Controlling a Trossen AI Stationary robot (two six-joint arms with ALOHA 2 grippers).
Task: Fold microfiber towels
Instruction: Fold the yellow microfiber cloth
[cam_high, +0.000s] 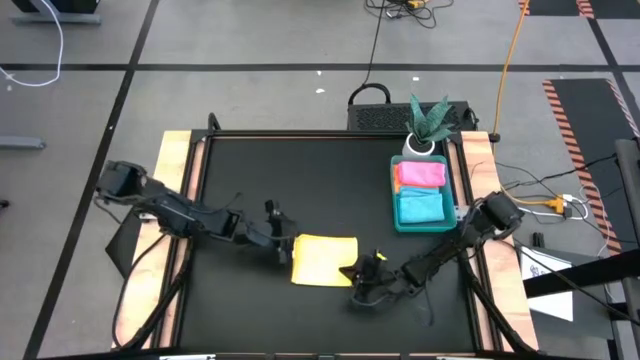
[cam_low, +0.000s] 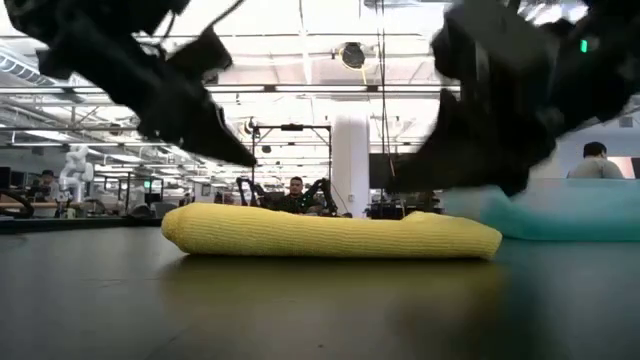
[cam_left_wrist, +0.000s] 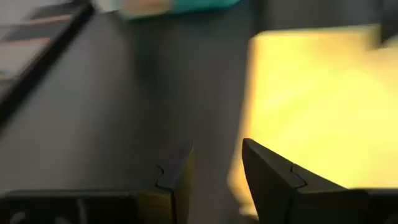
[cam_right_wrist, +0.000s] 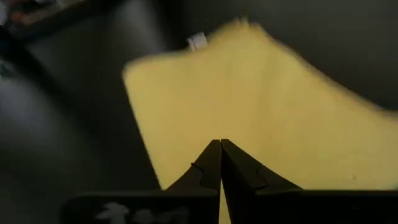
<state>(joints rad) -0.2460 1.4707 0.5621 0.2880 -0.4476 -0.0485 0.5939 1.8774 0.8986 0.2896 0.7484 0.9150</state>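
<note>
Starting at your left: the left gripper (cam_high: 281, 246) sits at the left edge of the yellow towel (cam_high: 324, 260), its fingers parted with a clear gap and nothing between them. The towel lies flat on the black table (cam_high: 270, 180), near the front and about the middle, folded into a plump rectangle with a rounded, doubled edge. Expect it to be light, soft and floppy, with a fuzzy nap that grips rather than slides; it will sag if you lift it by one point, so pinch a corner or the free edge through all layers. At the towel's right front corner the right gripper (cam_high: 362, 272) hovers with its fingers pressed fully together, holding nothing. Further right, a teal tray (cam_high: 399, 222) holds a pink towel (cam_high: 420, 174) and a light blue towel (cam_high: 421, 206), both already folded, just in front of a small potted plant (cam_high: 427, 124)
</note>
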